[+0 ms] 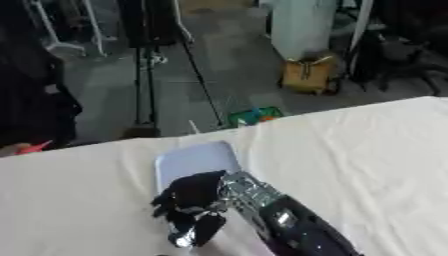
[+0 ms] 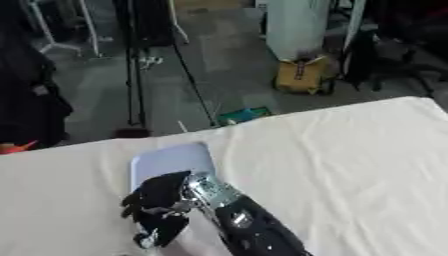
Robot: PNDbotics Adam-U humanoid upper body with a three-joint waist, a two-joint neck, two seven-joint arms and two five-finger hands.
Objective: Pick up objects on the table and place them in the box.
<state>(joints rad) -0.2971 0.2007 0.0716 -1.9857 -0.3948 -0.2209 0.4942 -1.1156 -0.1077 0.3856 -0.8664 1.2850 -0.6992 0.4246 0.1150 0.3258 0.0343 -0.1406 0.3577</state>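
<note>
A pale lavender-grey box [image 1: 197,157], flat and w/ rounded corners, is lying on the white-draped counter [image 1: 350,145] near its far edge, left of centre, its near part hidden under the robot hand [image 1: 194,200]. The black robot hand, reaching in from the lower edge on a black arm w/ a silver wrist section [image 1: 249,190], is hovering or resting over the box's near end; the arm's angle suggests the robot's right, tho that can't be confirmed. Its fingers [image 2: 153,202] are curling downward and bunching together, w/ a small silvery bit showing at the tips near the bottom; whether they are pinching anything can't be told, the blur is hiding it. No other robot hand is showing in either view. The cloth is running wrinkled toward the right corner, and the counter is lying askew, its far edge rising to the right. Beyond the edge, a green-and-orange item [image 1: 254,116] is sitting on the grey floor just past the counter, a yellow bag-like object [image 1: 308,75] is standing further back beside a pale cylinder [image 1: 302,25], and black tripod legs [image 1: 144,75] are rising at left. A small red shape [image 1: 35,147] is peeking at the far left edge.
</note>
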